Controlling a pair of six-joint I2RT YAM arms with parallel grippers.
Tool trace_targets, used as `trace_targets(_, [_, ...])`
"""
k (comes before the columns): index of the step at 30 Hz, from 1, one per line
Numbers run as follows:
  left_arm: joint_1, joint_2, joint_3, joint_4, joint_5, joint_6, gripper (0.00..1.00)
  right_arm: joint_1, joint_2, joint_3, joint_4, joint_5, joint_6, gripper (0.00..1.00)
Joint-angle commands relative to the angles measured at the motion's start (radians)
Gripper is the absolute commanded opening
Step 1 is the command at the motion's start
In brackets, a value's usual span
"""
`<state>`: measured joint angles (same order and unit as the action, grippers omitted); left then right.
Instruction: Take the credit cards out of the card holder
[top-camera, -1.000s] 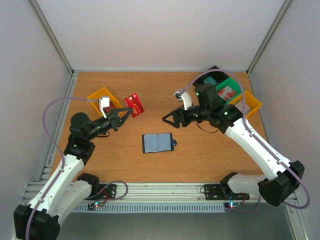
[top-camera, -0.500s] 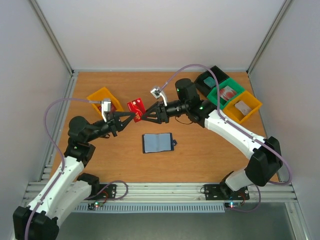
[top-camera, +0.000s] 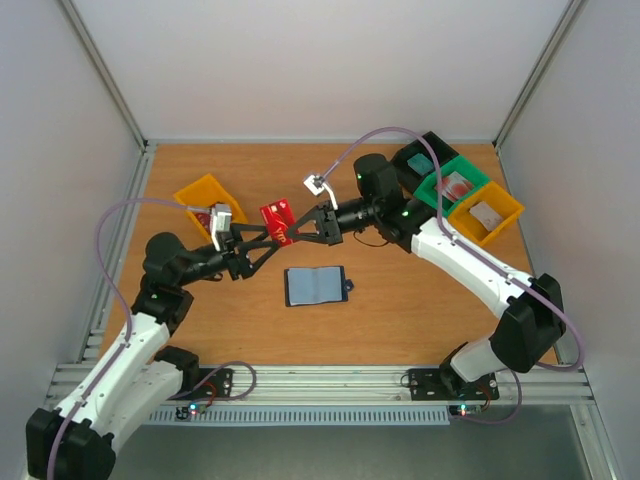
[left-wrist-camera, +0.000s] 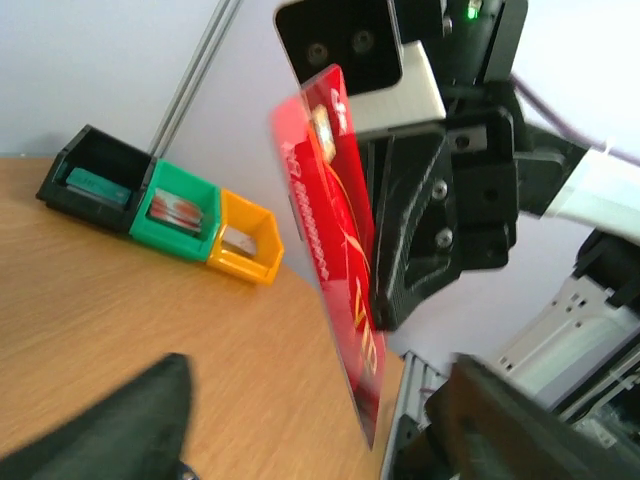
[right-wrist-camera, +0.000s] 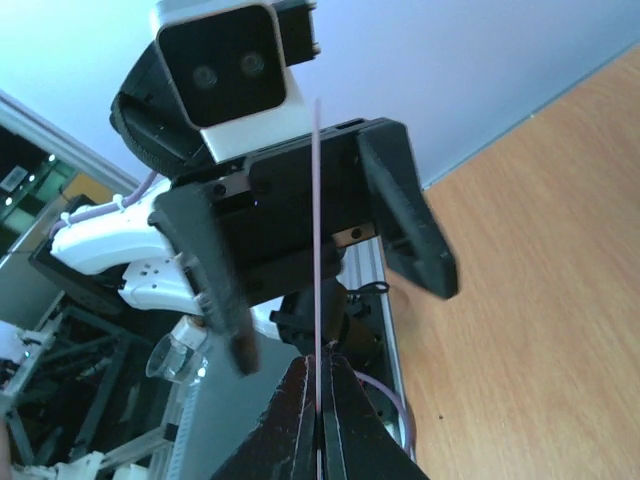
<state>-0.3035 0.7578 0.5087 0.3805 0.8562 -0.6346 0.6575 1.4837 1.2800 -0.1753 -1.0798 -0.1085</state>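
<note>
Red credit card (top-camera: 276, 216): off the table, up in the air between the two sets of jaws.

Right gripper (top-camera: 295, 230): jaws fully closed, pinching the card by its two flat faces at the edge nearest them. In the right wrist view the card shows as a hairline rising straight out from the tips.

Left gripper (top-camera: 266, 238): jaws parted, one finger each side of the card. No contact visible in the right wrist view; nothing held.

Handling (judgement): very light, thin, stiff but springy. The faces are glossy, so it is likely slick. Take it only across the flat faces, close to an edge. A pinch on the rims would skid. Held at one edge by one pair of tips, it could pivot if knocked.

Heading: card stands on edge, faces upright, printed red face toward the left wrist camera. Long axis appears to run across the line from the right tips to the gap of the left jaws. The exact tilt is hard to read.

Card holder (top-camera: 316, 285): lies open and flat on the table (top-camera: 400, 300), below the jaws and a little to the near side, well apart from both. I cannot tell whether its pockets hold any more cards.

Behind the right jaws, far side: black bin (top-camera: 420, 158), green bin (top-camera: 455, 183) and yellow bin (top-camera: 487, 214) in a row. Another yellow bin (top-camera: 200, 192) sits beyond the left jaws.
</note>
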Motion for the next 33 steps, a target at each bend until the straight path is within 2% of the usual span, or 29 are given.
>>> trace_targets(1, [-0.002, -0.022, 0.051, -0.195, 0.022, 0.337, 0.83, -0.028, -0.017, 0.076, -0.249, 0.024, -0.014, 0.01])
trace_targets(3, [-0.003, -0.057, 0.109, -0.415, -0.049, 0.646, 0.85, -0.041, -0.004, 0.111, -0.378, 0.056, -0.030, 0.01])
trace_targets(4, [-0.004, -0.076, 0.123, -0.489, -0.095, 0.894, 0.85, -0.052, 0.013, 0.128, -0.437, 0.059, -0.010, 0.01])
trace_targets(6, [-0.008, -0.134, 0.109, -0.505, -0.172, 1.237, 0.82, -0.071, 0.039, 0.145, -0.512, 0.045, 0.042, 0.01])
trace_targets(7, [-0.012, -0.158, 0.081, -0.448, -0.197, 1.366, 0.83, -0.073, 0.047, 0.144, -0.526, 0.036, 0.074, 0.01])
trace_targets(8, [-0.018, -0.177, 0.042, -0.356, -0.207, 1.570, 0.84, -0.073, 0.050, 0.142, -0.529, 0.031, 0.099, 0.01])
trace_targets(10, [-0.040, -0.177, -0.068, -0.079, -0.201, 1.848, 0.88, -0.069, 0.058, 0.136, -0.512, 0.026, 0.163, 0.01])
trace_targets(11, [-0.053, -0.150, -0.114, 0.024, -0.193, 2.061, 0.89, -0.065, 0.062, 0.135, -0.499, 0.020, 0.174, 0.01])
trace_targets(14, [-0.088, -0.014, -0.173, 0.328, -0.192, 2.384, 0.92, -0.057, 0.076, 0.133, -0.467, 0.019, 0.199, 0.01])
trace_targets(16, [-0.104, 0.070, -0.166, 0.445, -0.215, 2.462, 0.91, -0.051, 0.072, 0.112, -0.414, 0.009, 0.234, 0.01])
trace_targets(17, [-0.112, 0.090, -0.161, 0.455, -0.225, 2.484, 0.89, -0.047, 0.069, 0.103, -0.391, 0.003, 0.248, 0.01])
trace_targets(20, [-0.127, 0.082, -0.151, 0.390, -0.220, 2.546, 0.84, -0.035, 0.065, 0.091, -0.374, 0.009, 0.261, 0.01])
trace_targets(24, [-0.158, 0.095, -0.142, 0.383, -0.290, 2.547, 0.69, -0.029, 0.062, 0.084, -0.392, 0.019, 0.250, 0.01])
trace_targets(26, [-0.165, 0.088, -0.145, 0.352, -0.286, 2.561, 0.56, -0.028, 0.059, 0.084, -0.388, 0.019, 0.253, 0.01])
trace_targets(31, [-0.187, 0.091, -0.151, 0.329, -0.260, 2.592, 0.02, -0.023, 0.077, 0.116, -0.398, 0.017, 0.241, 0.01])
trace_targets(33, [-0.195, 0.090, -0.148, 0.330, -0.290, 2.575, 0.00, -0.023, 0.074, 0.116, -0.400, 0.018, 0.234, 0.01])
